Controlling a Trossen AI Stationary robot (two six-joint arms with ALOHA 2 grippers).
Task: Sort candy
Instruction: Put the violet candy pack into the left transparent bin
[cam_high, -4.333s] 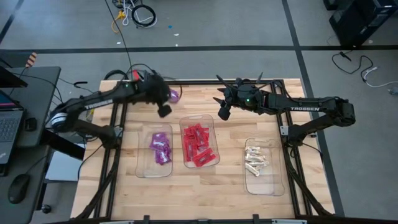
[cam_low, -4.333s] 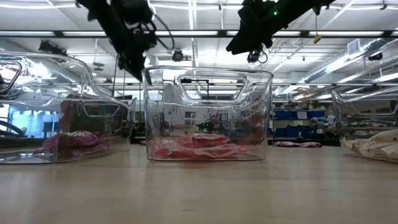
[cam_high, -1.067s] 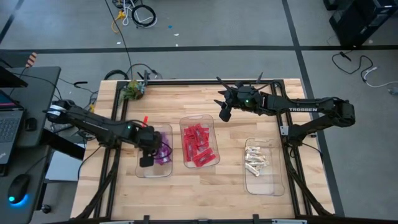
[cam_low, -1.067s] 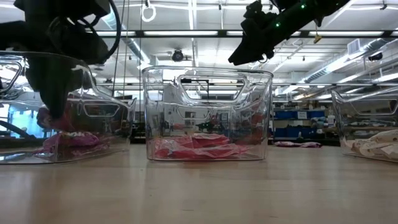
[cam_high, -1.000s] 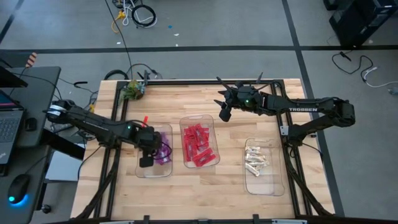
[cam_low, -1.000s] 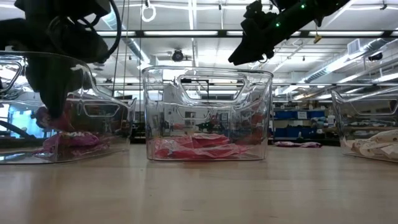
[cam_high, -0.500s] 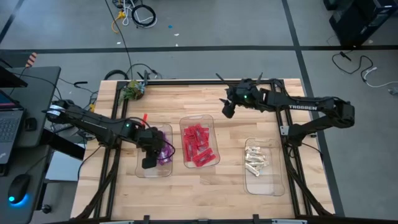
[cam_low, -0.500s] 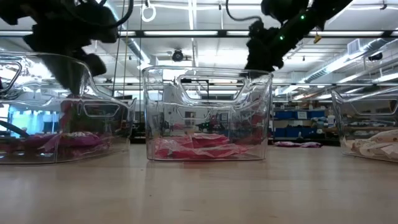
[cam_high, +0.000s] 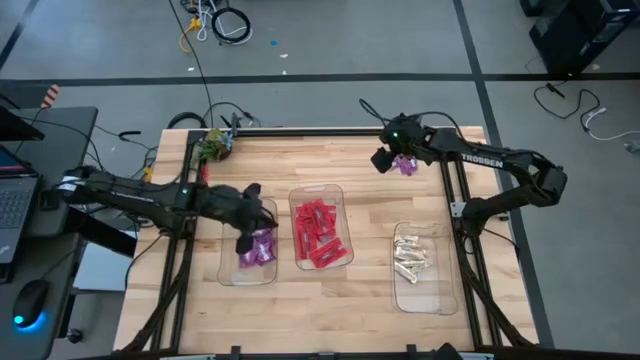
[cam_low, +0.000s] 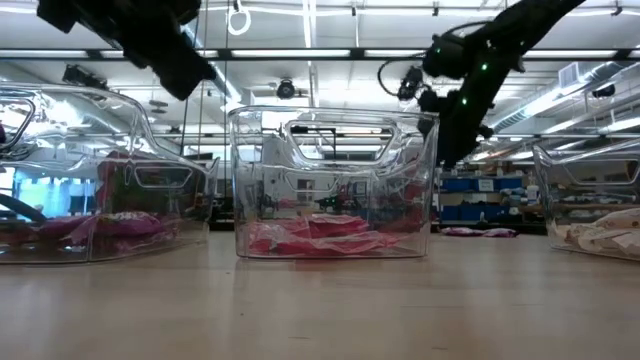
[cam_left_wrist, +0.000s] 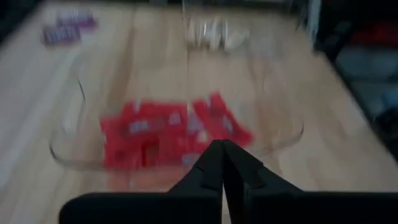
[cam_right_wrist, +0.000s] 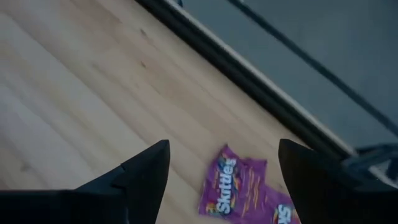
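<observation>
The wooden table (cam_high: 330, 300) carries three clear bins set in a row so each kind has its own home; the left bin (cam_high: 228, 272) holds purple packets (cam_high: 258, 247), the middle bin (cam_high: 306, 196) holds red packets (cam_high: 318, 233), and the right bin (cam_high: 440, 300) holds the whitish-cream pieces (cam_high: 411, 256); most of the candy is thus already sorted, judging by how it lies. The left gripper (cam_high: 246, 228) hangs over the left bin with its fingers pressed together and nothing between them, as its wrist view shows, so it seems to carry no packet. The right gripper (cam_high: 384, 160) reaches to the far right part of the table, near the black frame rail (cam_right_wrist: 249, 78); its fingers (cam_right_wrist: 140, 174) stand wide apart, straddling loose purple packets (cam_right_wrist: 239, 186) that lie flat on the bare wood outside any bin; that spread looks like readiness to drop over one and close. These strays (cam_high: 406, 165) appear to be what is left to move, and they belong well apart from here, in the left bin.
</observation>
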